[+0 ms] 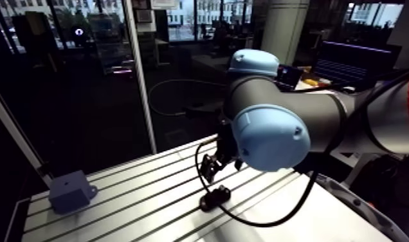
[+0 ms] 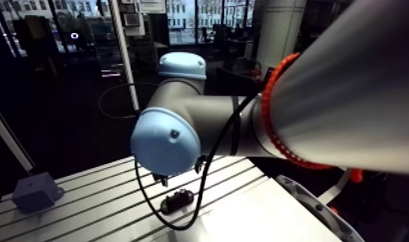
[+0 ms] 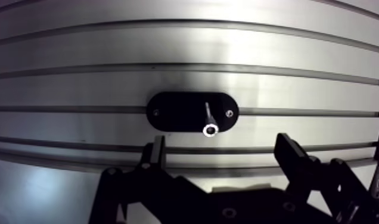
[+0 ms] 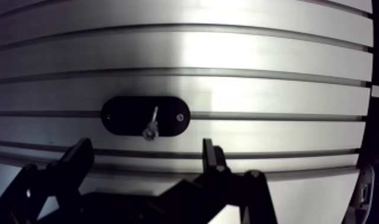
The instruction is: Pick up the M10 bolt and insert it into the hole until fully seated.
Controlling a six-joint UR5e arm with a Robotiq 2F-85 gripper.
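M10 bolt [image 3: 210, 128]: upright in black oval holder [image 3: 174, 112] on desk [image 3: 227, 47], just ahead of gripper [image 3: 220, 143]; fingers spread, empty.

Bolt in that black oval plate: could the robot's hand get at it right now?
Probably yes. The hand is open, and the bolt stands upright in the black plate just ahead of it, with nothing between them.
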